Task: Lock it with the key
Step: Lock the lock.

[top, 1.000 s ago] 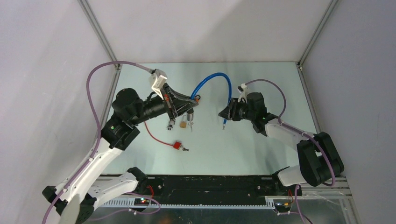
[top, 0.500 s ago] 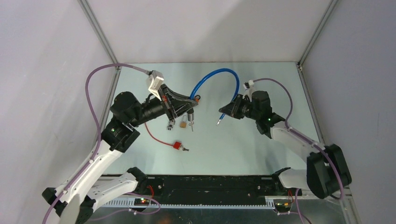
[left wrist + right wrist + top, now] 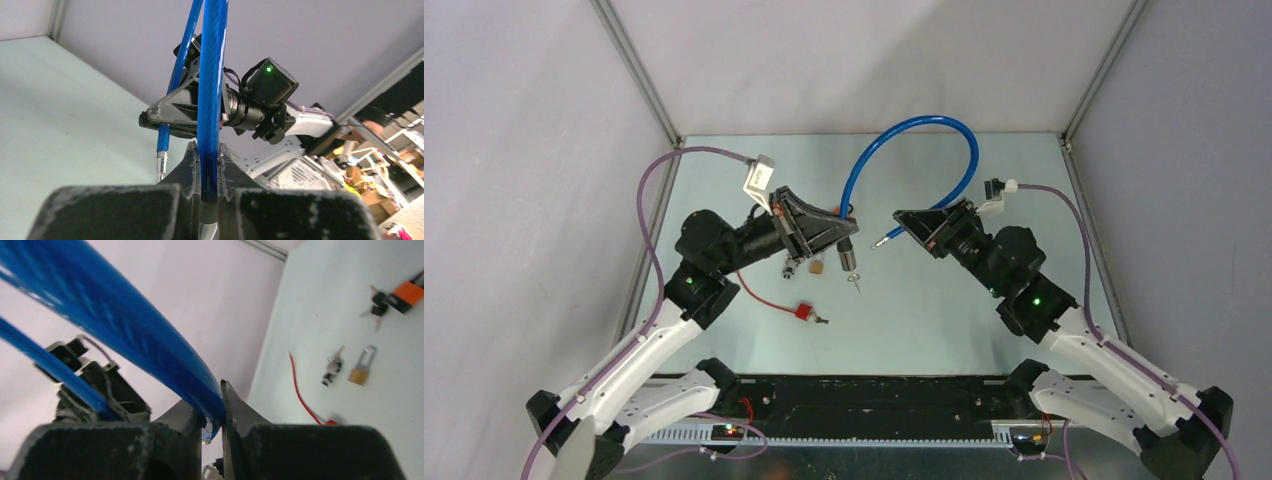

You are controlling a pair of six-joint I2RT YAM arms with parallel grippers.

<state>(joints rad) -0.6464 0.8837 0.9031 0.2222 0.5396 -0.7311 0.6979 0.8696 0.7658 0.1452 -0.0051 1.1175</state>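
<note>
A blue cable lock [image 3: 924,125] arches between both grippers above the table. My left gripper [image 3: 848,233] is shut on one end of the cable [image 3: 211,90], just above the dark lock barrel [image 3: 848,256]. A small key dangles under the barrel. My right gripper [image 3: 906,223] is shut on the cable's other end [image 3: 150,335]. The cable's metal pin [image 3: 879,241] pokes out toward the left gripper, a short gap from the barrel. The left wrist view shows the pin [image 3: 160,167] beside my left gripper [image 3: 207,150]. My right gripper [image 3: 214,412] pinches the cable between both jaws.
On the table under the left gripper lie a brass padlock [image 3: 818,266] and a small silver lock [image 3: 792,266]. A red cable [image 3: 759,292] runs to a red lock with a key [image 3: 805,312]. White enclosure walls stand on three sides.
The right gripper tightened on the cable end and swung up, turning the pin toward the left gripper. The cable arch grew taller. The left gripper tilted with the barrel.
</note>
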